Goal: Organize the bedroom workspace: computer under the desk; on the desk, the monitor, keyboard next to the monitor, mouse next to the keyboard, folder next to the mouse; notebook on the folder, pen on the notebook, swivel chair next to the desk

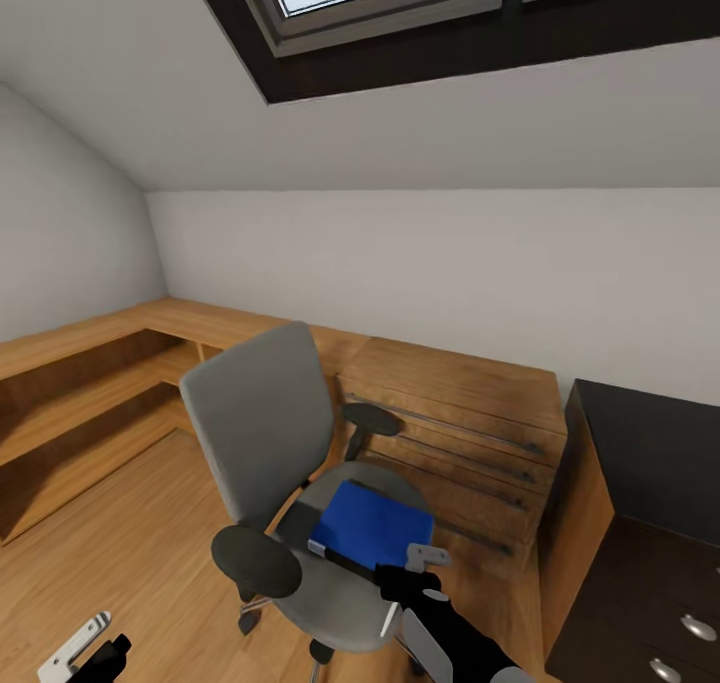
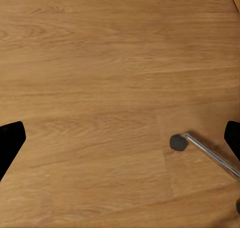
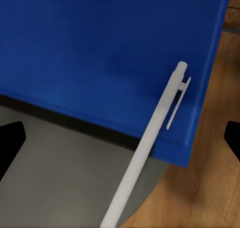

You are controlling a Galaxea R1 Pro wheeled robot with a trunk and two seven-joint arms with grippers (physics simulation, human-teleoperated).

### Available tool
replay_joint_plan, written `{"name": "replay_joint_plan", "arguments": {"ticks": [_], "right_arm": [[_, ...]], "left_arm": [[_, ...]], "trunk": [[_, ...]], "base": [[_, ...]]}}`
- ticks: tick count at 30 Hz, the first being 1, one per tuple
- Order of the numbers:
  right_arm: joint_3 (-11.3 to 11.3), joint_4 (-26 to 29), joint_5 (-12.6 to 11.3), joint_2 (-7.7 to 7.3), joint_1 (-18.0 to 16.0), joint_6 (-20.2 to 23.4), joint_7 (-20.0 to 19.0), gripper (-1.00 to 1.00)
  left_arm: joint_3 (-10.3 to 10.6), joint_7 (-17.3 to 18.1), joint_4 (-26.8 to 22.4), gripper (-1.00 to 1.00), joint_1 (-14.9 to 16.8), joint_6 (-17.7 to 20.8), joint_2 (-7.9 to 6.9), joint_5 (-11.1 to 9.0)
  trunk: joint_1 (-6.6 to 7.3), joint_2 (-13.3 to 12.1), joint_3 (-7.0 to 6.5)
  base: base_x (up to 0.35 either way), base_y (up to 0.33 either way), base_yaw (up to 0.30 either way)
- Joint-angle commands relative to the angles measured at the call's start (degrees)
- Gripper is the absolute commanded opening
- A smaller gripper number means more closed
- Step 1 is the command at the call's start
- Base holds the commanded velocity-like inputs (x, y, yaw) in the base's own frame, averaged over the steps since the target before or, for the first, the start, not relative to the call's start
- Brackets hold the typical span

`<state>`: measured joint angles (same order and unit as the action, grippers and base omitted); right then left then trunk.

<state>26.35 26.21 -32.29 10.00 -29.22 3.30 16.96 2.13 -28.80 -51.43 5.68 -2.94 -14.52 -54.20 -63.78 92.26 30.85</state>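
The right gripper (image 1: 420,578), its fingers spread apart and empty, hovered at the 5 o'clock edge of the blue folder (image 1: 368,525) on the swivel chair (image 1: 270,433), the pen (image 3: 145,148) lying across the folder, while the left gripper (image 1: 85,653) also stood open.

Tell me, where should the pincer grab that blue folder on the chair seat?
Probably the folder by its near dark-edged side, coming from the seat's front where the right pincer hovers: it lies flat on the swivel chair, so only edges offer grip. The pen lies across one corner.
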Motion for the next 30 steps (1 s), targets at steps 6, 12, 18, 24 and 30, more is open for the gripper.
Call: {"name": "replay_joint_plan", "arguments": {"ticks": [6,12,18,24,30], "right_arm": [[0.15,0.07,-0.06,0.0,-0.05,0.3,0.49,1.0],[-2.07,-0.01,-0.13,0.0,-0.05,0.43,0.61,1.0],[-5.88,-0.1,-0.22,0.0,-0.05,0.64,0.66,1.0],[-6.12,-0.1,-2.6,0.0,-0.05,0.69,0.62,1.0],[-6.14,-0.1,-3.24,0.0,-0.05,3.57,0.49,1.0]], "left_arm": [[0.24,-0.34,-0.07,1.0,0.03,-0.31,-0.07,-0.6],[0.16,-0.38,-0.02,1.0,0.03,-0.31,-0.07,-0.64],[0.16,-0.38,0.01,1.0,0.03,-0.31,-0.07,-0.64],[0.16,-0.38,0.01,1.0,0.03,-0.31,-0.07,-0.64],[0.16,-0.38,0.0,1.0,0.03,-0.31,-0.07,-0.64]], "trunk": [[-1.32,2.45,1.14],[-2.2,4.06,1.86],[-2.2,4.06,1.86],[-2.2,4.06,1.86],[-2.2,4.06,1.86]], "base": [[0.0,0.0,0.0],[0.0,0.0,0.0],[0.0,0.0,0.0],[0.0,0.0,0.0],[0.0,0.0,0.0]]}}
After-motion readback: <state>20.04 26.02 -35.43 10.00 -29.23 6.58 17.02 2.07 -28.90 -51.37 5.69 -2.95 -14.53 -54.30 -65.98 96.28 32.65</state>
